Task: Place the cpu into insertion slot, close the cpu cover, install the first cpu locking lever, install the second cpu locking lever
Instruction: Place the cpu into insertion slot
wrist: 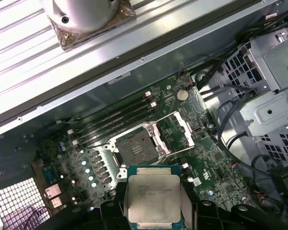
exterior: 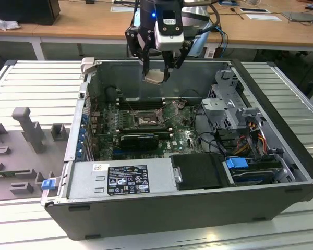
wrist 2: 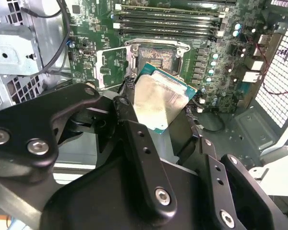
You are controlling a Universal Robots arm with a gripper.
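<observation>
My gripper [exterior: 157, 73] hangs above the open computer case, shut on the cpu [exterior: 155, 77], a small square chip with a pale metal top. In the second wrist view the cpu [wrist 2: 159, 99] [wrist: 152, 199] sits tilted between the black fingers [wrist 2: 134, 139], held by its edges. The insertion slot [exterior: 146, 120] [wrist: 138, 146] [wrist 2: 156, 56] lies bare on the green board below, well apart from the chip. Beside the slot the cpu cover [wrist: 175, 131] [wrist 2: 113, 67] is swung open.
Long black memory slots [exterior: 141, 103] run behind the socket and a black expansion card [exterior: 139, 139] lies in front of it. A metal drive cage [exterior: 227, 109] with cables fills the case on the exterior view's right. Grey fixtures [exterior: 28, 130] stand on the table outside.
</observation>
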